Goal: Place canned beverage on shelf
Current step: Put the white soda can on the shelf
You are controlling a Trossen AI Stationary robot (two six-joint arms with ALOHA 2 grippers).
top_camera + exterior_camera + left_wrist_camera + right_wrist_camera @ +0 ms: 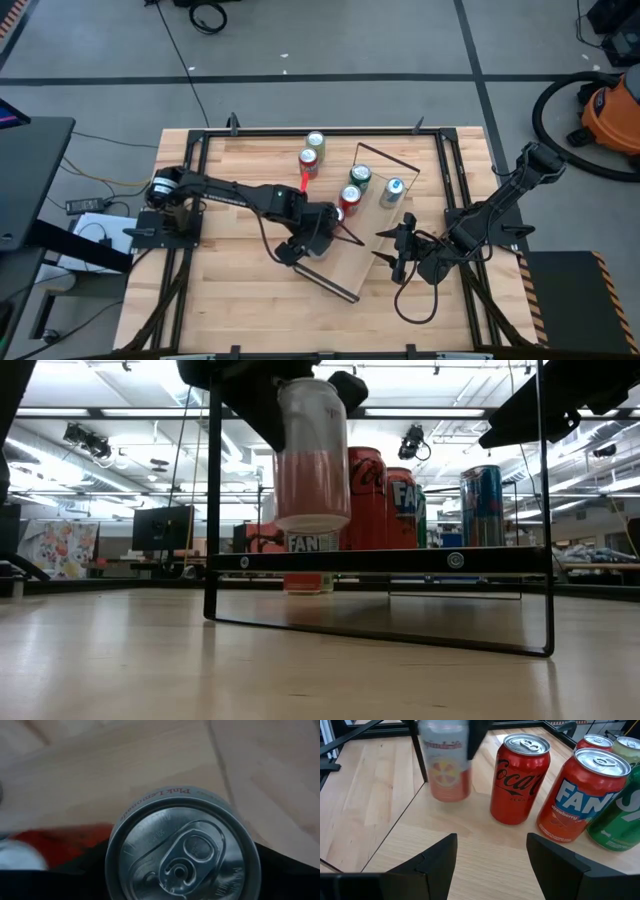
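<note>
So the left claw (322, 232) has the pink lemonade can (311, 455) pinched just above the shelf (375, 235), with four cans (519, 779) parked at its 1 o'clock end. Two more sit on the surface (230, 290). Right claw (491, 852) hangs open at 3 o'clock.

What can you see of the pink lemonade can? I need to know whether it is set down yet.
The pink lemonade can is a slim aluminium can, white above and pink below, with a citrus slice print and a silver unopened pull-tab lid. It stands upright in the left gripper, which clamps its top. In the low view its base hangs just above the shelf, not touching. The red cola can stands beside it, apart.
</note>
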